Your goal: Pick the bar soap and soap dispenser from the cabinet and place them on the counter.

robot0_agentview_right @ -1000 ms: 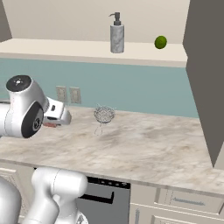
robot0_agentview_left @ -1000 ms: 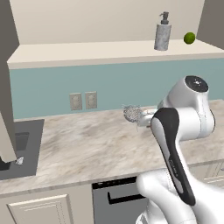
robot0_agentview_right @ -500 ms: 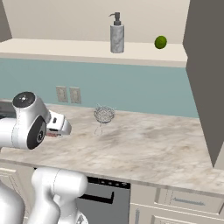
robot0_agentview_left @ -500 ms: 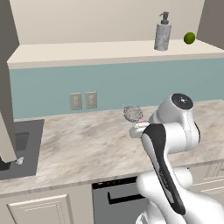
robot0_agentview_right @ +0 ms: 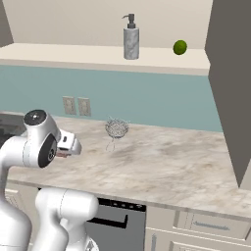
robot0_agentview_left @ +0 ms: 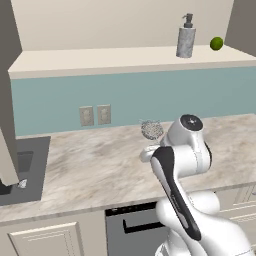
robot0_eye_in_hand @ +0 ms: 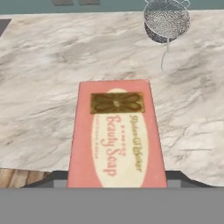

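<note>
The bar soap (robot0_eye_in_hand: 117, 131), a pink-red block with a cream "Beauty Soap" label, sits lengthwise between the jaws of my gripper (robot0_eye_in_hand: 116, 177), which is shut on it and holds it a little above the counter (robot0_eye_in_hand: 39, 65). From the right base view, the gripper (robot0_agentview_right: 67, 146) hangs low over the counter (robot0_agentview_right: 166, 166) near its front edge, with a red sliver of soap (robot0_agentview_right: 61, 154) below the hand. The soap dispenser (robot0_agentview_left: 185, 37) (robot0_agentview_right: 131, 39), grey with a dark pump, stands upright on the open cabinet's shelf (robot0_agentview_left: 100, 57) (robot0_agentview_right: 68, 53).
A wire-mesh strainer with a looped handle lies on the counter just beyond the soap. A green lime (robot0_agentview_left: 216, 43) (robot0_agentview_right: 180, 47) lies on the shelf right of the dispenser. A dark sink (robot0_agentview_left: 25, 165) is at the left end. An open cabinet door (robot0_agentview_right: 230, 73) hangs at the right.
The arm has come down and drawn back toward the counter's front, bringing the soap lower over the stone. The dispenser, lime and mesh strainer have not moved.
</note>
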